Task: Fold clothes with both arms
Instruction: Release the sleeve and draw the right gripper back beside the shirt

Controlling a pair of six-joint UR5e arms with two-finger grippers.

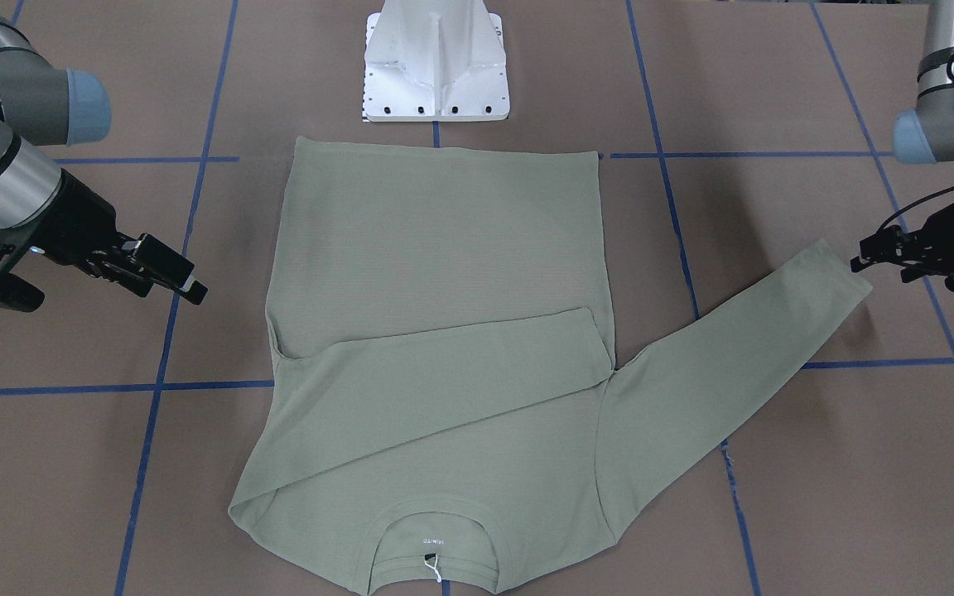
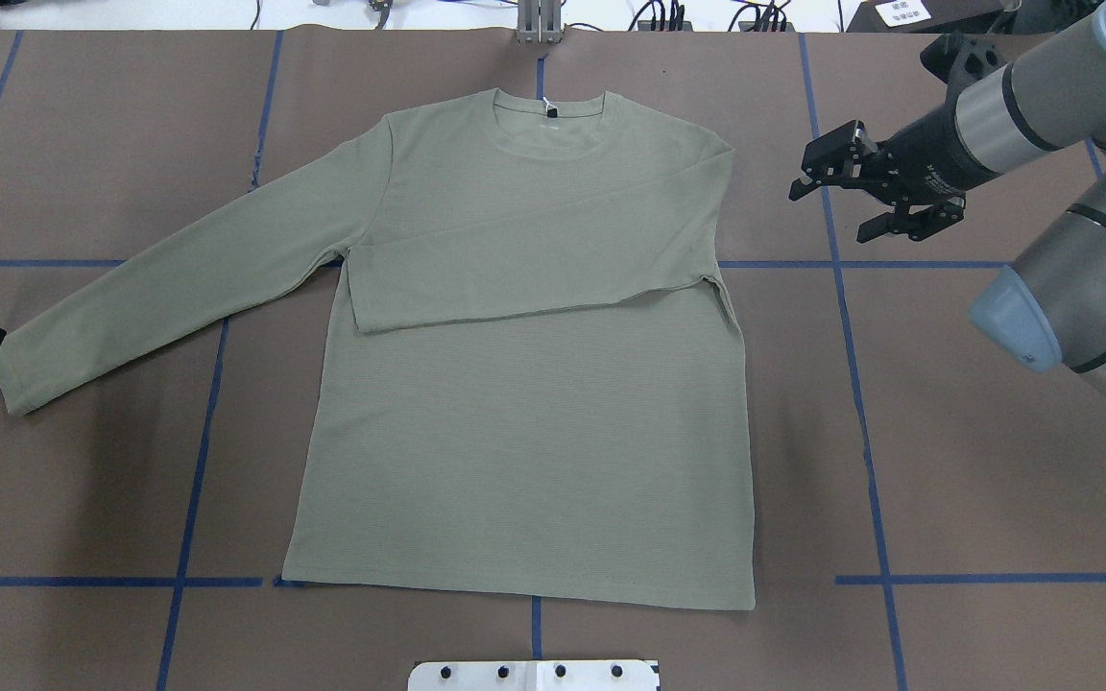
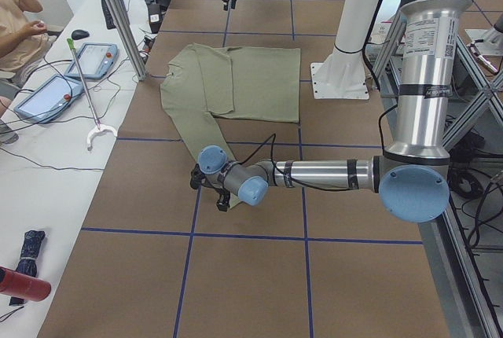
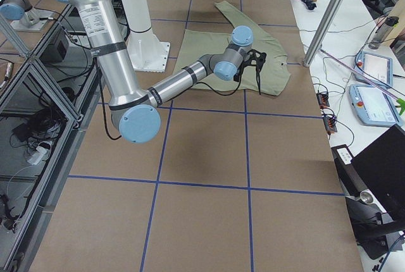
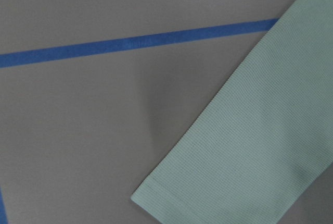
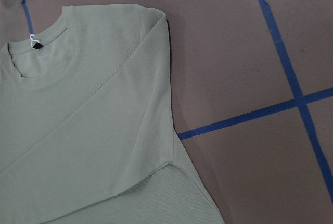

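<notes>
A sage-green long-sleeved shirt (image 2: 515, 432) is laid flat on the brown desk (image 2: 947, 461), its ribbed collar (image 2: 548, 120) turned away from the robot and its hem nearest the white pedestal base (image 1: 436, 74). The sleeve on the robot's right (image 2: 534, 269) is folded across the chest, while the other sleeve (image 2: 169, 278) is stretched out sideways over a blue tape line (image 2: 995, 579). The right gripper (image 2: 828, 216) is held above bare desk near the shirt's shoulder, its jaws apart and holding nothing. The left gripper (image 1: 862, 257) is seen just beside the cuff (image 5: 171, 193) of the outstretched sleeve; its jaws are apart. A black neck tag (image 2: 546, 104) is visible inside the collar.
</notes>
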